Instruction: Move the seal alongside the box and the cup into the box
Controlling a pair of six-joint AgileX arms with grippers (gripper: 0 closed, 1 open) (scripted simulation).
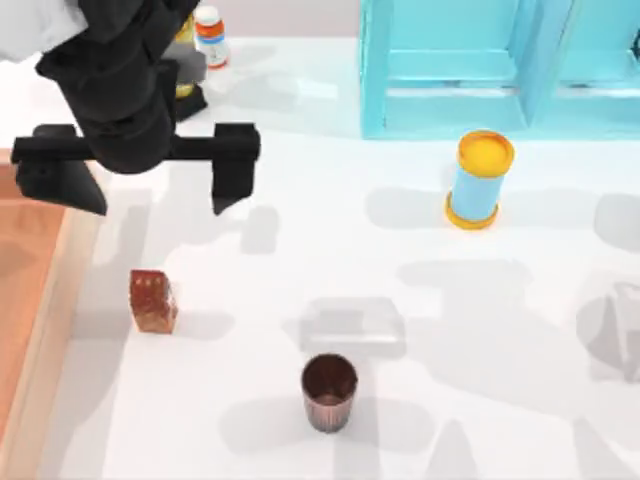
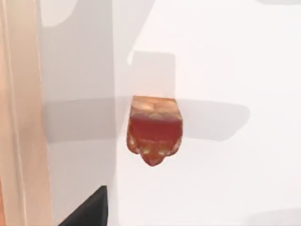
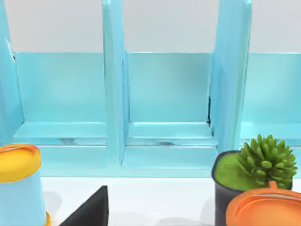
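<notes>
The seal (image 1: pixel 153 301) is a small reddish-brown block with pale specks, standing on the white table close to the box (image 1: pixel 35 300) at the left edge. In the left wrist view the seal (image 2: pixel 154 129) sits apart from the box's pale rim (image 2: pixel 19 117). My left gripper (image 1: pixel 150 185) hangs open above the table, farther back than the seal, with nothing between its fingers. The dark brown cup (image 1: pixel 329 392) stands upright near the front middle. A black part of my right gripper (image 3: pixel 89 212) shows in front of the shelf.
A turquoise shelf unit (image 1: pixel 500 65) stands at the back right, with a blue cylinder with yellow ends (image 1: pixel 478 180) before it. A white and orange bottle (image 1: pixel 210 35) is behind the left arm. A potted plant (image 3: pixel 249 172) and an orange lid (image 3: pixel 265 207) sit near the shelf.
</notes>
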